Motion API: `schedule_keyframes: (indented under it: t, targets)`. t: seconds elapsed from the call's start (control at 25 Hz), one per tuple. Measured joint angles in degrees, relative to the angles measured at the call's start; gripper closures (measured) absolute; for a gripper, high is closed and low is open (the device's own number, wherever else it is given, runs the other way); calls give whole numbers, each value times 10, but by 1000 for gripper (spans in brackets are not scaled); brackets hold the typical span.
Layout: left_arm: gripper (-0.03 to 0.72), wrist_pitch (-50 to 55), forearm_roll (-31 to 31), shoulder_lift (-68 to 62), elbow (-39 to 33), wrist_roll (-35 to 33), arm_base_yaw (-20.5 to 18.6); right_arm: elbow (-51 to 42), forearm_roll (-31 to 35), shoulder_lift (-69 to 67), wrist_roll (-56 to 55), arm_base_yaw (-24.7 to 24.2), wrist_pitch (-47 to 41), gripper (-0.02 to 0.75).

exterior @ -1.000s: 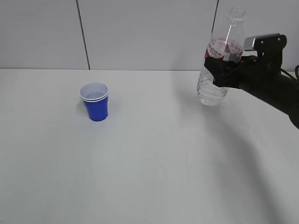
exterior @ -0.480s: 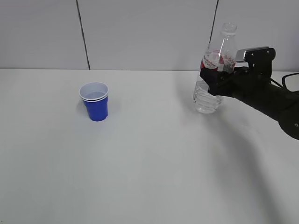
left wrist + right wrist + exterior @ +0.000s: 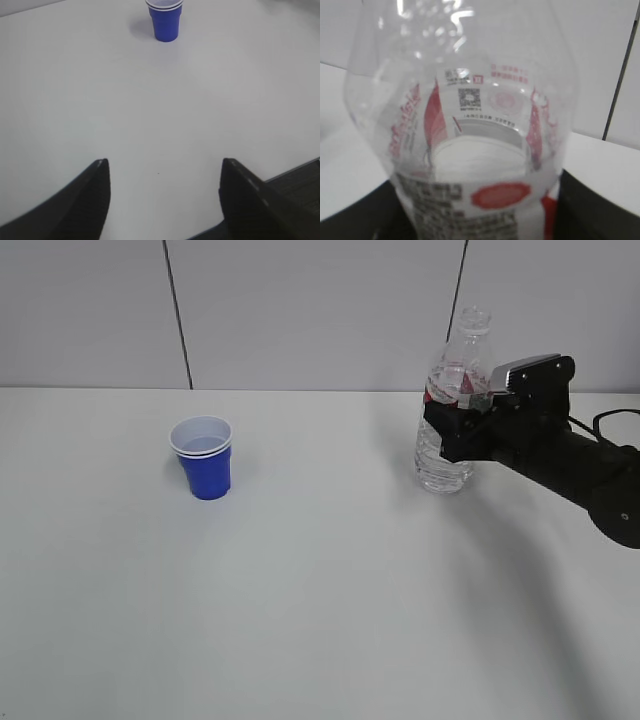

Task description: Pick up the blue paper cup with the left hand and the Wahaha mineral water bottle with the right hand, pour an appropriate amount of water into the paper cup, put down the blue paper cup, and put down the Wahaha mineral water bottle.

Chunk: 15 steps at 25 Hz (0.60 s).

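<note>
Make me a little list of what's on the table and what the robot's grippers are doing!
cup: blue paper cup stands upright alone on the white table
bottle: Wahaha mineral water bottle upright, capless, base at the table
right gripper: closed around the bottle at its label
left gripper: open, holding nothing, far from the cup
water: some in the bottle

Bright, even light with faint shadows; the Wahaha mineral water bottle (image 3: 465, 145) shows close, blurred and glinting.
</note>
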State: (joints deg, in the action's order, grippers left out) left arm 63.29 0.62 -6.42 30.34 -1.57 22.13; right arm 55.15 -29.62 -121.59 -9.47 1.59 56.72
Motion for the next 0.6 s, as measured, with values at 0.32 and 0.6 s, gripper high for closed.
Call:
schedule_keyframes:
  t: [0.32, 0.6]
  targets:
    - [174, 0, 0, 0, 0, 0, 0, 0, 0, 0, 5, 0, 0, 316]
    - [174, -1, 0, 0, 0, 0, 0, 1, 3, -18, 5, 0, 10, 316]
